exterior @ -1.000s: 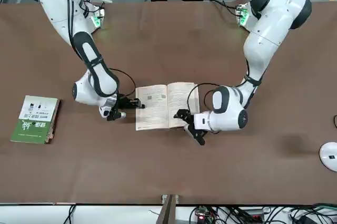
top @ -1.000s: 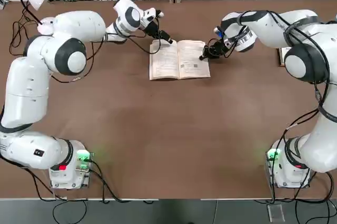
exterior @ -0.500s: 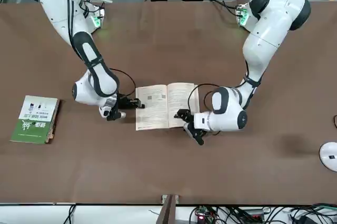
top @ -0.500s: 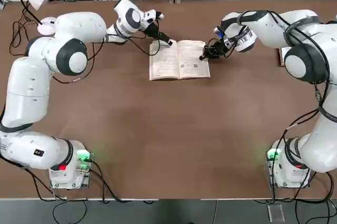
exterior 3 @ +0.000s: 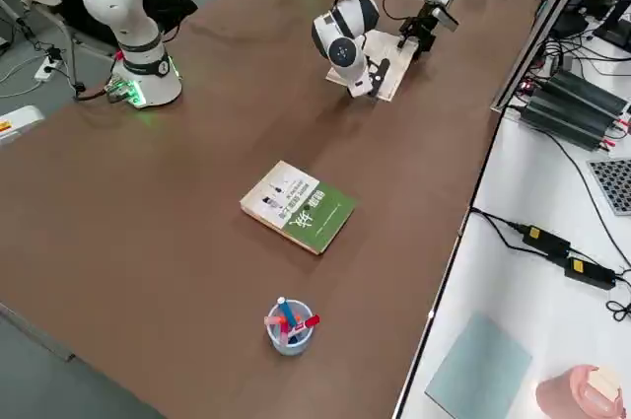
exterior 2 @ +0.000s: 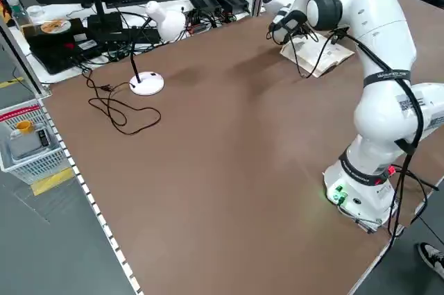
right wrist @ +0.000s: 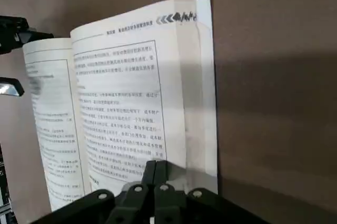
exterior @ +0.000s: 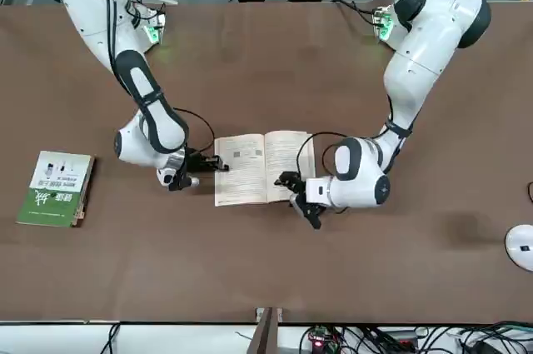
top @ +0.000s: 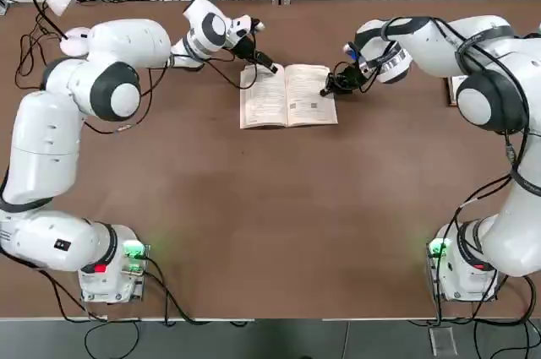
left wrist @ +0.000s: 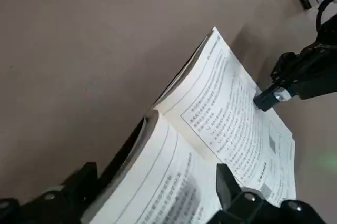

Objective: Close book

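Lying open and face up on the brown tabletop (top: 254,224), toward its far side between the two arms, the book (top: 287,95) shows two cream printed pages with its spine running away from the robot. Each arm reaches in from its own side, so the book sits directly between the claws. The left claw (top: 269,65) is at the far corner of the left-hand page; in the left wrist view its fingers (left wrist: 237,197) stand apart with that page block's edge between them, one finger low beside the cover and one over the paper, open around it rather than visibly clamped. The right claw (top: 328,89) has its fingers pressed fully together, their joined tip resting on the outer edge of the right-hand page, seemingly pinning it flat. Both claws are about equally close to the book. Judging by this layout, closing means swinging the left half over the spine toward the right claw, which would have to clear out of the way. A green-and-white book (exterior 3: 298,207) and a cup of pens (exterior 3: 290,326) lie well apart on the robot's right side.
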